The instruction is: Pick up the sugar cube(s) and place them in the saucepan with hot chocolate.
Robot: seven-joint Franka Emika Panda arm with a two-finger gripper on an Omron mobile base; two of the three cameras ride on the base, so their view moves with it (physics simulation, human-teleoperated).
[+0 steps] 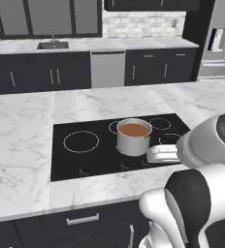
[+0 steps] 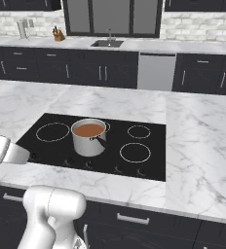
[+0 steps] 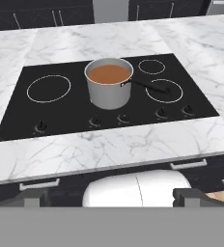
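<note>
The saucepan (image 3: 108, 88) stood on the black cooktop (image 3: 61, 113) set in the marble counter (image 3: 109, 149), full of hot chocolate (image 3: 109, 74), its dark handle (image 3: 145, 86) pointing toward three o'clock. The tool (image 3: 111, 197) hung back off the counter's near edge, at six o'clock from the pan, jaws spread wide and holding nothing.

One saucepan (image 3: 108, 89) holding hot chocolate (image 3: 109, 74); one black cooktop (image 3: 51, 113) with four burner rings; five control knobs; one marble desk (image 3: 109, 147).
</note>
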